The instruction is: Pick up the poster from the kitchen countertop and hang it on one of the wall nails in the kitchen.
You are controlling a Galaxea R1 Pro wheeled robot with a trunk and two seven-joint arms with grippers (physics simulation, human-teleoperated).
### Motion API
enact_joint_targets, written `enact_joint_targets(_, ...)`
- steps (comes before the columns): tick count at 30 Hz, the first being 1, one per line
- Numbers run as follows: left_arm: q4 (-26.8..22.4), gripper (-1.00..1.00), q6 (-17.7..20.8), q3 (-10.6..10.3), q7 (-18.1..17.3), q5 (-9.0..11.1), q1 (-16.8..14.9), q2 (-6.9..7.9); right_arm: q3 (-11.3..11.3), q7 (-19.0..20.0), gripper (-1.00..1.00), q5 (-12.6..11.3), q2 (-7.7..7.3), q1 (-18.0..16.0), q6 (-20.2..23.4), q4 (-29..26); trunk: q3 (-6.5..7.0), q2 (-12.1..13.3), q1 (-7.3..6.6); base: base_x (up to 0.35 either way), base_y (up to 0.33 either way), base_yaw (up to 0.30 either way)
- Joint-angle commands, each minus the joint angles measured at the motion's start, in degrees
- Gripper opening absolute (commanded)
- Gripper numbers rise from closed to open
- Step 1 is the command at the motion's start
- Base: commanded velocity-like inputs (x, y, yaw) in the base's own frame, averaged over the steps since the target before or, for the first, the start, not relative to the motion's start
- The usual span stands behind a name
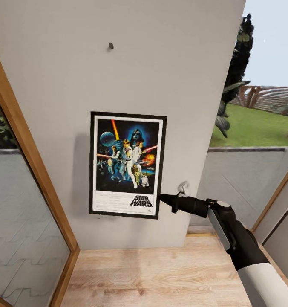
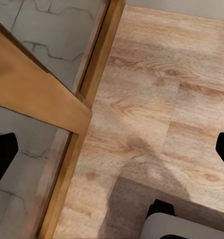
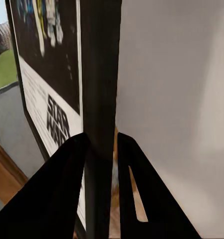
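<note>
The poster point(image 1: 127, 164), a black-framed Star Wars print, is held upright in front of the pale grey wall point(image 1: 182, 85). My right gripper point(image 1: 162, 198) is shut on the lower part of its right edge. In the right wrist view the two black fingers point(image 3: 67, 189) pinch the frame's dark edge point(image 3: 99, 64), and the gripper point(image 3: 102, 142) sits beside the "STAR WARS" lettering. A small dark wall nail point(image 1: 111, 45) sticks out of the wall well above the poster's top edge. My left gripper point(image 2: 114, 149) is open over the floor, holding nothing. The kitchen countertop is out of view.
A wood-framed glass pane point(image 1: 33, 162) runs along the left of the wall and another opening point(image 1: 254, 123) on the right looks onto a lawn. Light wood plank floor point(image 1: 161, 273) lies below. A part of my base point(image 2: 181, 226) shows by the frame's corner point(image 2: 77, 114).
</note>
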Motion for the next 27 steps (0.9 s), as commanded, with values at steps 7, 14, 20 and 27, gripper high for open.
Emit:
enact_joint_targets(7, -0.04, 1.0, -0.09, 0.04, -0.03, -0.01, 0.0, -0.01, -0.02, -0.08, -1.0, 0.04, 0.11, -1.76, 9.4, -6.54, -0.12, -0.07, 0.05, 0.0, 0.0, 0.0)
enact_joint_targets(14, -0.04, 1.0, -0.09, 0.03, -0.03, -0.01, 0.0, -0.01, -0.03, -0.12, -1.0, 0.04, 0.13, -7.08, 15.82, -8.71, -0.12, -0.07, 0.05, 0.0, 0.0, 0.0)
enact_joint_targets(20, -0.04, 1.0, -0.09, 0.03, -0.03, -0.01, 0.0, 0.0, -0.07, -1.64, -1.0, 0.07, 0.13, -14.27, 19.08, -9.74, -0.12, -0.07, 0.05, 0.0, 0.0, 0.0)
enact_joint_targets(27, -0.04, 1.0, -0.09, 0.03, -0.03, -0.01, 0.0, -0.01, -0.37, -9.07, -1.0, -0.14, 0.46, -20.03, 19.51, -9.93, -0.12, -0.07, 0.05, 0.0, 0.0, 0.0)
